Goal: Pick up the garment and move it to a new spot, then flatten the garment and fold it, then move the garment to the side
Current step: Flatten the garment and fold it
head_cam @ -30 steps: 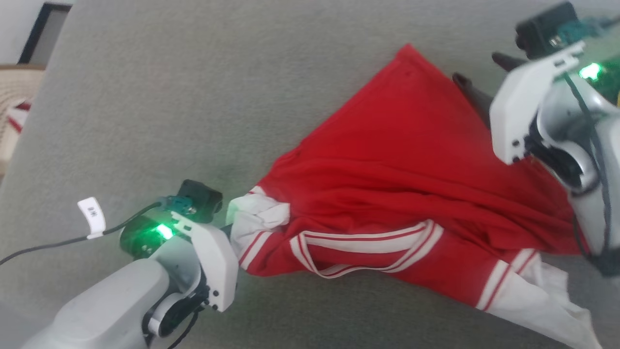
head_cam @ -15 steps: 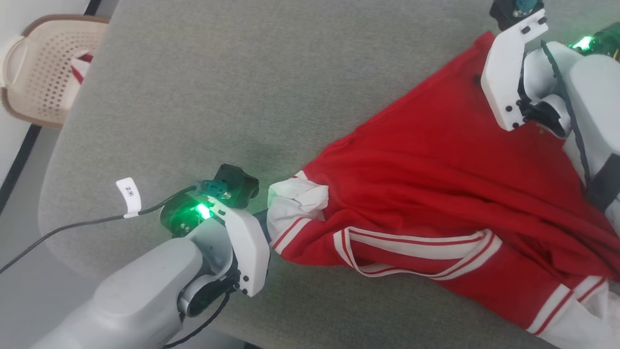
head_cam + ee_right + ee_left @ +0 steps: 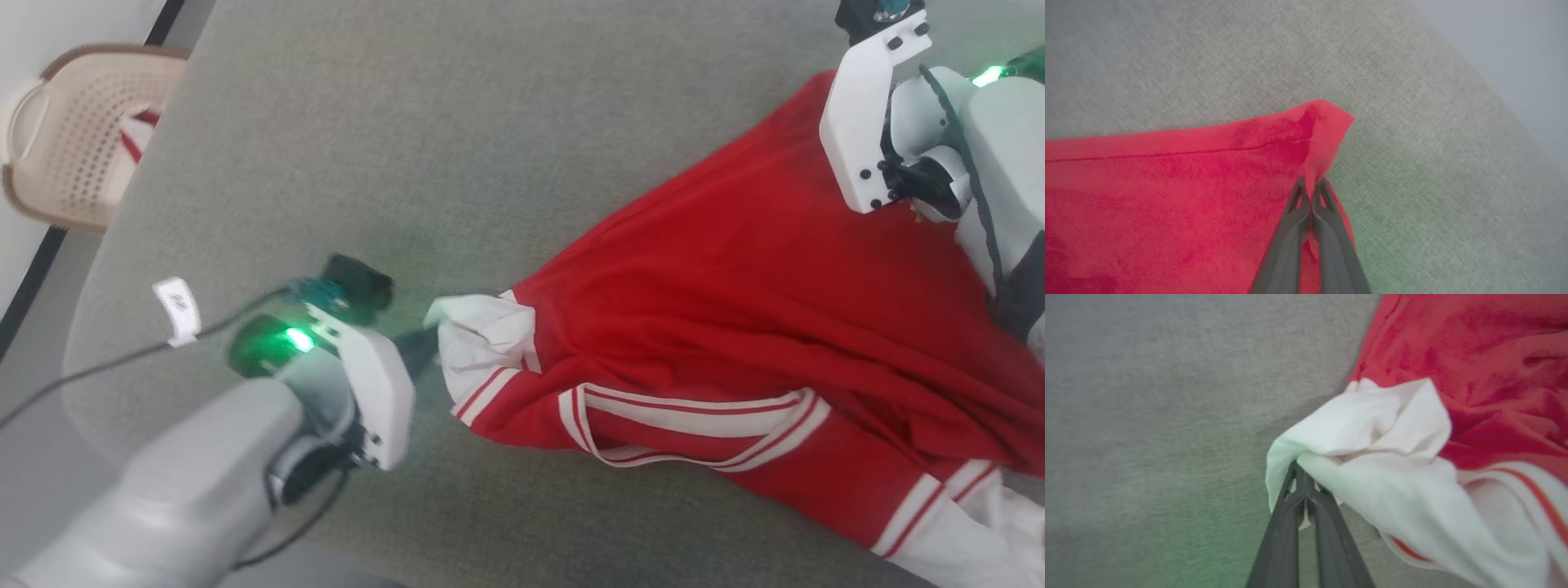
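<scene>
Two pinches hold the large red, white-sleeved garment [image 3: 735, 310] on the grey fabric surface [image 3: 408, 122]: my left gripper [image 3: 1300, 469] clamps a white sleeve [image 3: 1372, 428], my right gripper [image 3: 1312, 183] a red corner [image 3: 1327, 118]. Flattening seems in hand; next, I'd draw it taut.

The left arm [image 3: 196, 482] and right arm [image 3: 1008, 147] reached out, far apart. The left gripper [image 3: 1297, 473] and right gripper [image 3: 1312, 185] were both pinched tight.

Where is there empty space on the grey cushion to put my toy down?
The big bare patch of grey cushion runs from the basket side to the red edge of the garment. A thinner strip lies below its striped trim. The right is crowded: cloth stretched between left pincer and right pincer.
</scene>
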Robot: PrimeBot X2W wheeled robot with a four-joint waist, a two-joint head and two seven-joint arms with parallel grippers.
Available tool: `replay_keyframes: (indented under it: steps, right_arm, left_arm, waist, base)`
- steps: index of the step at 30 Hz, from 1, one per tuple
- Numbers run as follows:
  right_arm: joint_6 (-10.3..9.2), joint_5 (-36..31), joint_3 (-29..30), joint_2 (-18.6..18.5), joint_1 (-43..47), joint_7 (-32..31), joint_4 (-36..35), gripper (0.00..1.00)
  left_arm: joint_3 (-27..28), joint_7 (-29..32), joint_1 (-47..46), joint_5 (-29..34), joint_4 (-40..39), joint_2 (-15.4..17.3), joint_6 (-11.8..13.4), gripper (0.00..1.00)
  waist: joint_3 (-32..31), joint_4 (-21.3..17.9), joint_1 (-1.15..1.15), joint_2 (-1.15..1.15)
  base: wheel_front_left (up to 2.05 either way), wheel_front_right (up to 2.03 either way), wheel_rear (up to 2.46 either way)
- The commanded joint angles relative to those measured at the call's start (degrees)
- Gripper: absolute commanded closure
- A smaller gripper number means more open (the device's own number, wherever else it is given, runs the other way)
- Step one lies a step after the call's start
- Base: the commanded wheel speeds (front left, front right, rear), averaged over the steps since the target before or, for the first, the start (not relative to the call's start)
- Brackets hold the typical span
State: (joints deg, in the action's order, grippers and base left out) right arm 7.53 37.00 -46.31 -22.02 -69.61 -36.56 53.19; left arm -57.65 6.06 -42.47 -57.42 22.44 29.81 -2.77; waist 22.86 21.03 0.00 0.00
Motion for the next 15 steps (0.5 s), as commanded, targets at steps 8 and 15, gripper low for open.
replay_keyframes:
  steps: [8,15]
  right_arm:
    - [-0.06,3.8,-1.6,-2.1,-1.8,5.6,-3.6,1.00]
    - [-0.06,5.9,-2.1,-4.7,-2.6,8.6,-8.5,1.00]
  left_arm:
    - [4.2,4.3,-5.7,-1.9,-2.5,7.2,1.8,1.00]
    - [6.8,10.7,-12.4,-2.3,-4.9,12.9,3.3,1.00]
  waist:
    - [-6.4,-6.4,0.00,0.00]
    - [-11.6,-11.6,0.00,0.00]
  base:
    - [0.00,0.00,0.00]
    - [0.00,0.00,0.00]
